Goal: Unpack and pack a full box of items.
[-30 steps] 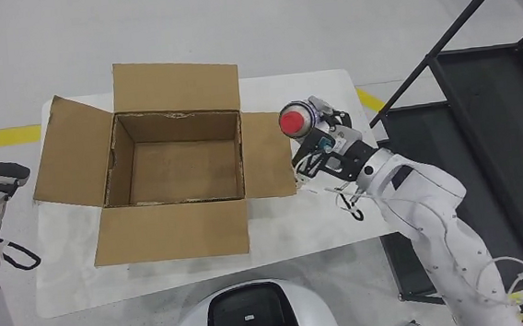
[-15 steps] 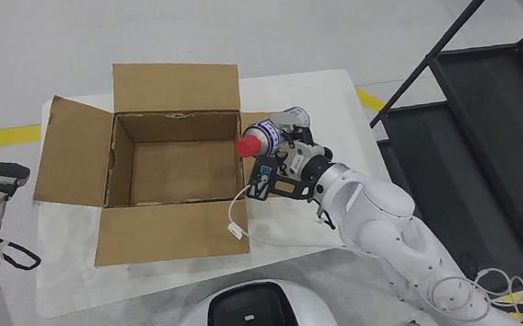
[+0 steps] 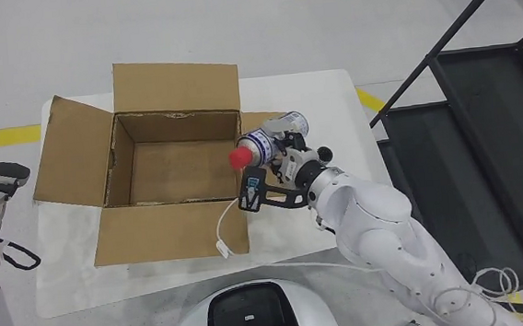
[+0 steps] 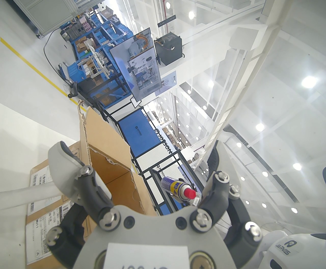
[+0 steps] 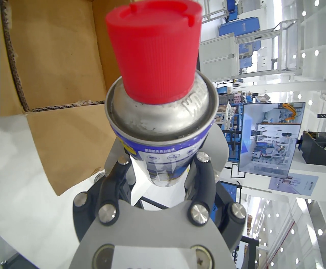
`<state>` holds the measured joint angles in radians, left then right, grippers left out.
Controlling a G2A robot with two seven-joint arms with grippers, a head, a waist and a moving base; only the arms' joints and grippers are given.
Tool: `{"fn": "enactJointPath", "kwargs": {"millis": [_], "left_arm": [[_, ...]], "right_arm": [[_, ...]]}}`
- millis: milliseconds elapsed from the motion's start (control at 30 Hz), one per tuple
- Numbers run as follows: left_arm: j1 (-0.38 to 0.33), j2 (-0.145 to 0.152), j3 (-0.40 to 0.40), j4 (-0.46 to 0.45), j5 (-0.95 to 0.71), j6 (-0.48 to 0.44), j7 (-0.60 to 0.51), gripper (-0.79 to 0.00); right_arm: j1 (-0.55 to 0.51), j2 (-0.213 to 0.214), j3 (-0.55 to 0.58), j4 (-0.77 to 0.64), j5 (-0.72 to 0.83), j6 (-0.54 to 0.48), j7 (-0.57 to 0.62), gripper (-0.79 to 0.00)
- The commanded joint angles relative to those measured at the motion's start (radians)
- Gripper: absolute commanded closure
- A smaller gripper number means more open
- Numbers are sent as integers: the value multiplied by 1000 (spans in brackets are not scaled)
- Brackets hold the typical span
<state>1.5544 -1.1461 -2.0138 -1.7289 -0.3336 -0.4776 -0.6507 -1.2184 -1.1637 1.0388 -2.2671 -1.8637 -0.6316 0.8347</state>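
- Right gripper (image 5: 165,163) is clamped on the can (image 3: 276,132), which is tilted with its red cap (image 3: 241,155) poking over the box's (image 3: 173,89) right wall.
- Box sits open on the table (image 3: 316,89).
- Left gripper (image 4: 138,152) hangs wide open, holding nothing, off the table's left side.

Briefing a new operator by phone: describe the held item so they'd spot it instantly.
Find the open cardboard box on the white table. Above its wall on the robot's right, the right end effector holds a tilted spray can. Its red cap stands out against the brown cardboard.
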Motion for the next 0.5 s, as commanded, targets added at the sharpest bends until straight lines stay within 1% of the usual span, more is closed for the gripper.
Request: {"fn": "enactJointPath", "kwargs": {"millis": [0,167,267,333,433,467], "left_arm": [[0,0,0,0,0,0,0,-785],[0,0,0,0,0,0,0,-785],[0,0,0,0,0,0,0,-785],[0,0,0,0,0,0,0,-785],[0,0,0,0,0,0,0,-785],[0,0,0,0,0,0,0,-785]], "right_arm": [[65,-15,-28,1,127,3,79,0],[226,-57,-92,87,436,72,190,0],[333,-81,-152,175,530,97,290,0],[396,-99,-197,236,597,125,334,0],[469,-124,-246,323,674,184,352,0],[469,-124,-246,323,674,184,352,0]]}}
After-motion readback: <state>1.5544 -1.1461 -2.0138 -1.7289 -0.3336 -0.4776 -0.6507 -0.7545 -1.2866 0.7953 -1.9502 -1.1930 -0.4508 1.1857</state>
